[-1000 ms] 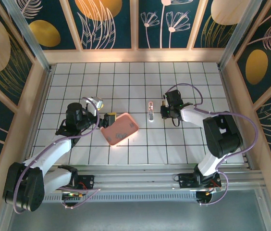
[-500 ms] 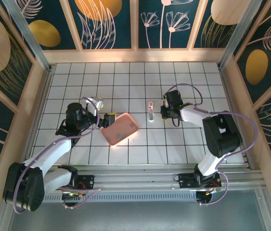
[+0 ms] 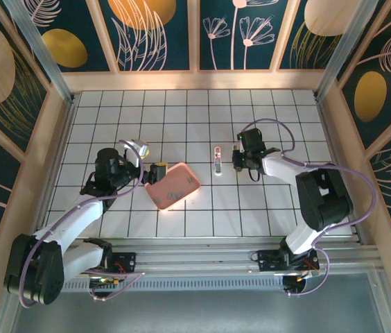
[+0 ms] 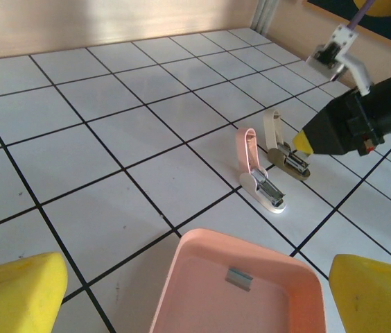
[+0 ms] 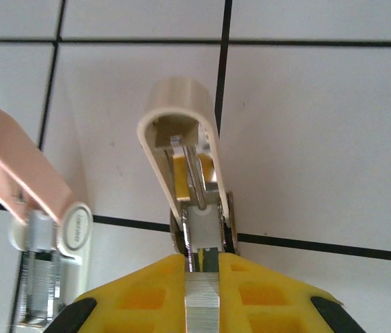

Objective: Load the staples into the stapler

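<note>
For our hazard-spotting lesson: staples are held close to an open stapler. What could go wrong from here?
The staple strip pinched in the right gripper could miss the narrow channel of the cream stapler and jam. The pink stapler stands close beside it; the gripper might knock it.

Counter (image 3: 181,111): white square tiles with dark grid lines and a pale wooden border.

Lying directly on it:
- pink tray (image 3: 185,177), near, left of centre, set askew to the grid.
- pink stapler (image 3: 216,161), centre, right of the tray and apart from it; base flat on the tiles, lid hinged up.
- cream stapler (image 4: 273,132), just beside the pink stapler on its right, not touching; lid also raised.
</note>
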Available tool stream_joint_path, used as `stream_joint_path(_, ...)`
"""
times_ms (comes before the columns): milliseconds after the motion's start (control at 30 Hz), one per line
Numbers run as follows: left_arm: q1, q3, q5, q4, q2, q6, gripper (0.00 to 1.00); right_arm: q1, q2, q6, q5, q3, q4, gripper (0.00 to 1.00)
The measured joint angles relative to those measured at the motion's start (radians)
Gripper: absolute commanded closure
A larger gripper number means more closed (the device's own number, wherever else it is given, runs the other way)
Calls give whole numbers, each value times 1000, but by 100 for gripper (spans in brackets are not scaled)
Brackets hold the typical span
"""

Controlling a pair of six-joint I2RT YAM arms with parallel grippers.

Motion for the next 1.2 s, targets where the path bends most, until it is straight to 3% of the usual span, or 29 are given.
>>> stream_joint_path(467,0,8,2,0,-32,25,7,-154,-214,108,-62,-124,-77,83)
stream_joint_path(867,0,104,7,-3,-4,172,8,-223,-165,152,-111,-150,-147,82)
stream_joint_path(1200,0,70,7,3,18,180,6,-239,-85,156,-123,-151,-173,82)
